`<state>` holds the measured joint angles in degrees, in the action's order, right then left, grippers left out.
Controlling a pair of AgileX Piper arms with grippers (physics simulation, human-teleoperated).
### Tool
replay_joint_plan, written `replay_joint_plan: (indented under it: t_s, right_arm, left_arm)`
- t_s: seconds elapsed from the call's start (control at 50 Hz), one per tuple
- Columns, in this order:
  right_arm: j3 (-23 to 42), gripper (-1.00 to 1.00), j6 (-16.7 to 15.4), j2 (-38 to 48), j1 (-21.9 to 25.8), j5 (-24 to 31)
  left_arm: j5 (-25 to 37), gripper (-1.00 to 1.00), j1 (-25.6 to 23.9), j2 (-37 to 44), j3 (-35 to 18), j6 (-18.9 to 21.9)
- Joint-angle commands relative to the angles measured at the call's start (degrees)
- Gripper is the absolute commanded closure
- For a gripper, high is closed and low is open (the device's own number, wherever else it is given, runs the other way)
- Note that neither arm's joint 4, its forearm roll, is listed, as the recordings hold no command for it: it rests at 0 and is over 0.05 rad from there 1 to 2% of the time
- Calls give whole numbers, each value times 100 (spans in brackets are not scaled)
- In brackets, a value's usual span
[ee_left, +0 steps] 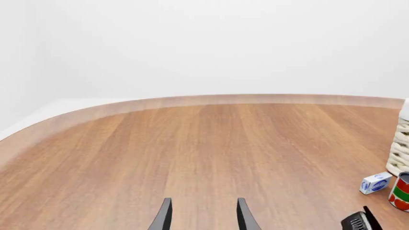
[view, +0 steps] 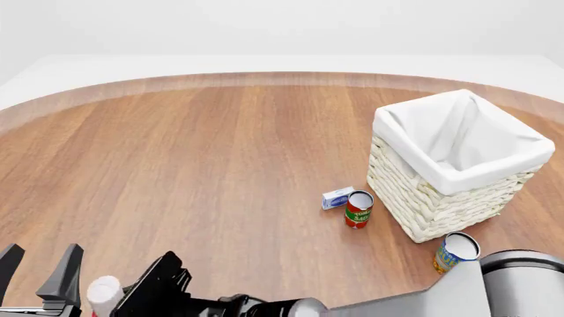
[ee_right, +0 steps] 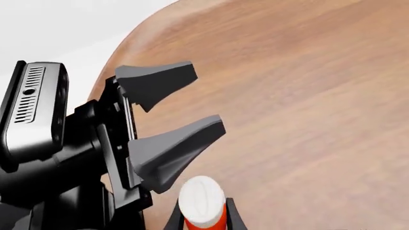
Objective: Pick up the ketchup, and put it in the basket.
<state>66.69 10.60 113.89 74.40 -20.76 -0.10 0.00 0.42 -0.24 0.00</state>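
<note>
My right gripper (ee_right: 203,221) closes on the upright ketchup (view: 103,292) at the table's (view: 220,165) near left edge, my left gripper (view: 35,267) open and empty beside it, the basket (view: 458,165) well apart toward the right edge.

The basket (view: 458,165) stands at the right, 2 cans (view: 358,209) and a small box (view: 337,197) beside it.

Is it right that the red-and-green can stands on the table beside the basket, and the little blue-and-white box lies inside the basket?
Not quite. The blue-and-white box is not inside the basket; it lies on the table, right next to the red-and-green can, as the front view shows. The can does stand beside the basket.
</note>
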Motion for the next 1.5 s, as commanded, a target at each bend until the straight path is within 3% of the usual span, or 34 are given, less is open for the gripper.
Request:
replay_joint_plan:
  t_s: [0.02,0.66,1.1,1.22,1.5]
  right_arm:
    - [-24,100,131,-130,-119,-38]
    - [-123,100,152,-538,-659,-118]
    - [-608,100,335,-1294,-1337,-658]
    - [-662,100,198,-1398,-1519,-728]
    - [-723,100,205,-1563,-1837,-895]
  left_arm:
    - [0,-100,0,0,0,0]
    - [0,-100,0,0,0,0]
    - [0,-100,0,0,0,0]
    - [0,-100,0,0,0,0]
    - [0,-100,0,0,0,0]
